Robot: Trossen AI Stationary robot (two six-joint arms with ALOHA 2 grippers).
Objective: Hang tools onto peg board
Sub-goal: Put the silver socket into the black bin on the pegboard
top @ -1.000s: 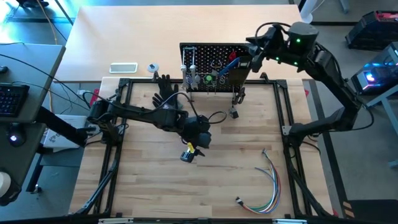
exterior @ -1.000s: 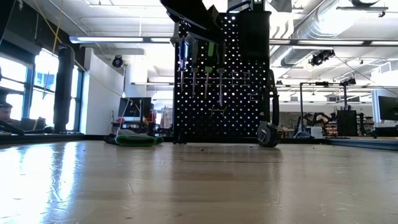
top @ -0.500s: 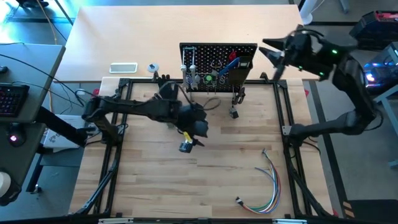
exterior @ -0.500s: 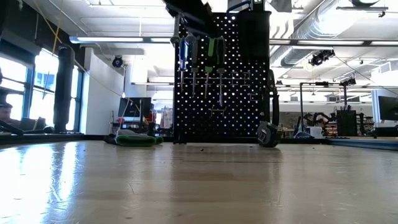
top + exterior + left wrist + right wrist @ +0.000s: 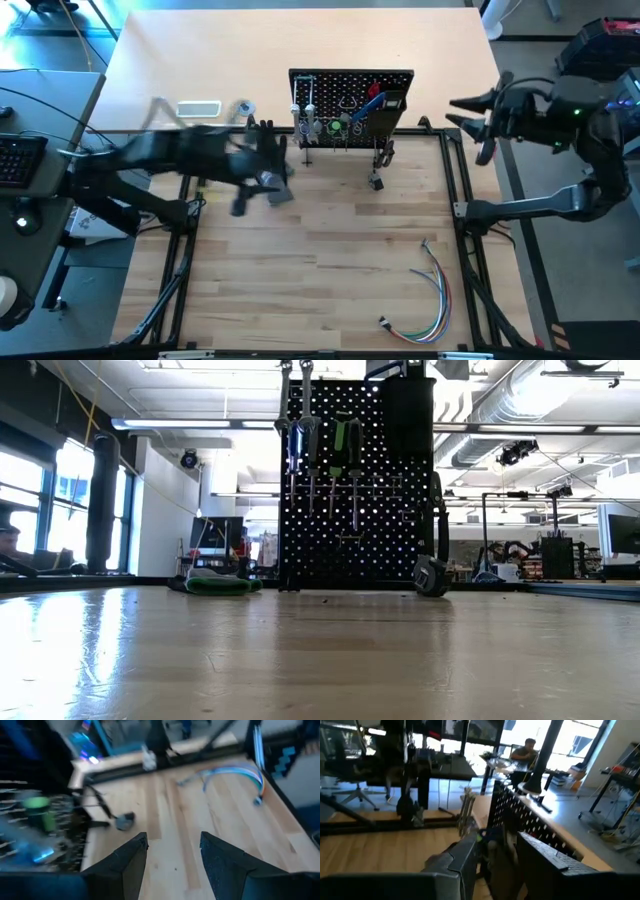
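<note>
The black peg board (image 5: 350,98) stands upright at the table's far middle. Several tools (image 5: 330,450) hang on its hooks by their upper ends; green and dark handles show in the low view. My left gripper (image 5: 258,195) is blurred, left of the board and above the table, open with nothing between its fingers (image 5: 172,852). My right gripper (image 5: 462,115) hovers right of the board, beyond the frame rail. It is open and holds nothing (image 5: 495,852), and it points toward the board (image 5: 530,820).
A small dark round thing (image 5: 377,182) lies at the board's foot on the near side. A black glove (image 5: 262,138) lies left of the board. A bundle of coloured wires (image 5: 432,290) lies at the near right. A black frame rail (image 5: 455,190) borders the work area.
My left gripper has swung from the table's middle up and toward the left and far edges, still open. My right gripper has drawn back from the board's right end toward the table's right edge. The dark arm above the board has left the low view.
</note>
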